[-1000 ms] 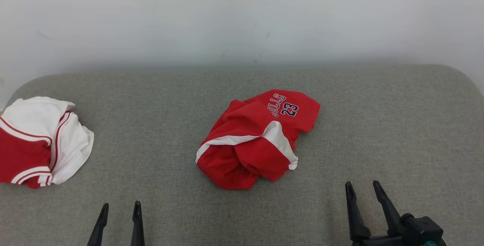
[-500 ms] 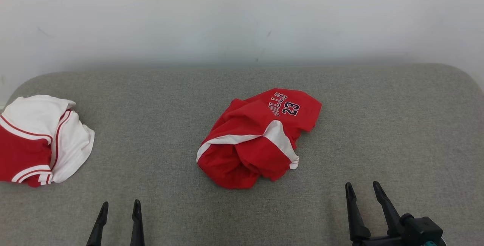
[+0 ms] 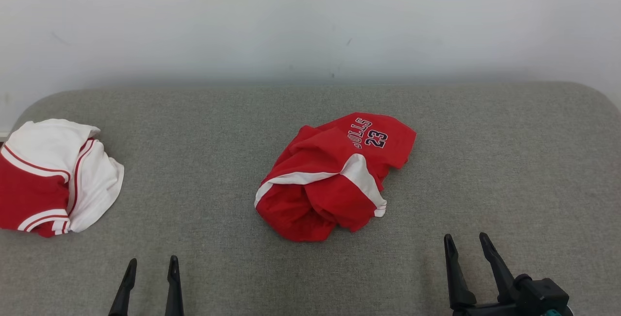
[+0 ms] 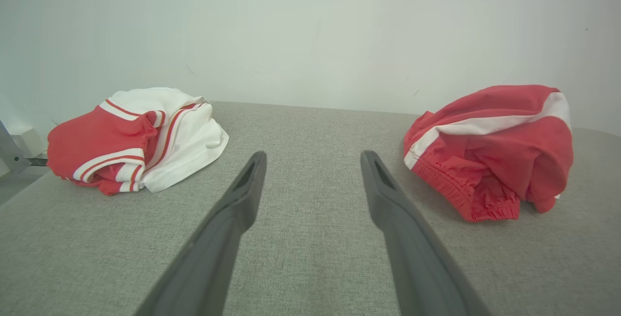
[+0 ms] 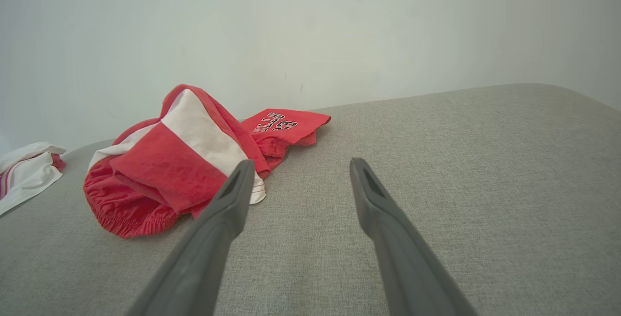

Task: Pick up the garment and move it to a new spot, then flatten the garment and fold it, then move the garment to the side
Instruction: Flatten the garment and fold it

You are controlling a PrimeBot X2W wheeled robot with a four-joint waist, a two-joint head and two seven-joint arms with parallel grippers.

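The garment [image 3: 330, 180], crumpled red shorts with white side stripes and a "BULLS 23" print, lies bunched at the middle of the grey fabric surface [image 3: 204, 122]. My left gripper [image 3: 152, 259] stands open near the front edge, down and to the left of it, holding nothing. My right gripper [image 3: 465, 236] is open at the lower right, apart from the cloth. In the left wrist view the garment [image 4: 490, 146] sits to the right of the open left gripper [image 4: 313, 156]. In the right wrist view the garment [image 5: 179, 165] lies just left of the open right gripper [image 5: 301, 162].
A second crumpled piece, white and red with stripes [image 3: 53, 175], rests at the far left edge of the surface, also seen as the striped piece [image 4: 140, 136]. A pale wall [image 3: 310, 15] rises behind. The surface has rounded back corners.
The whole head view has shifted slightly, so the camera has moved a little. Neither garment nor the grippers show any real motion.
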